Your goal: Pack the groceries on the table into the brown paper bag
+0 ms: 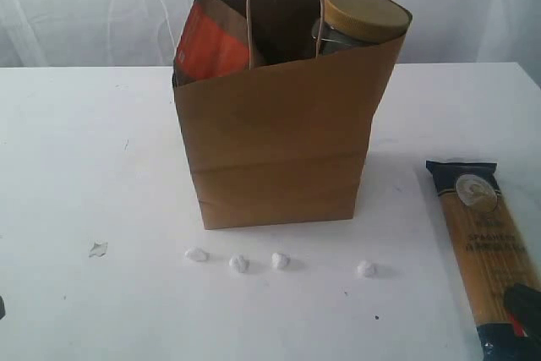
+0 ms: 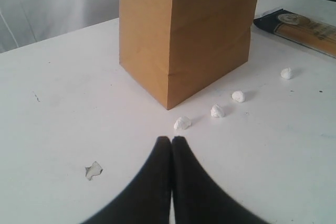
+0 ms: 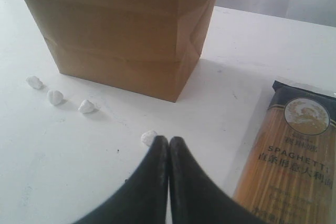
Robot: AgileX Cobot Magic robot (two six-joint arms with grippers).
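Bag: brown paper bag stands centre frame, pouch and tan-lidded jar showing at its top.
Remaining: spaghetti packet lies flat on table, lower right.
Grippers: left gripper and right gripper empty, fingers pressed together.

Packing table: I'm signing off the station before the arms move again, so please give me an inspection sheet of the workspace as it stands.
Surface: white table, flat, a few dark specks.
Job's things: brown paper bag upright mid-table; orange-red pouch and tan-lidded jar poking out of its top; spaghetti packet flat on the table, outside the bag, on the right arm's side.
Clutter: four white pebble-like bits in a row in front of the bag; one small clear scrap on the left arm's side.
Pincers: left pincer shut, empty; right pincer shut, empty, near the spaghetti packet.
Cables: nothing seen.
Surroundings: white curtain behind the table.
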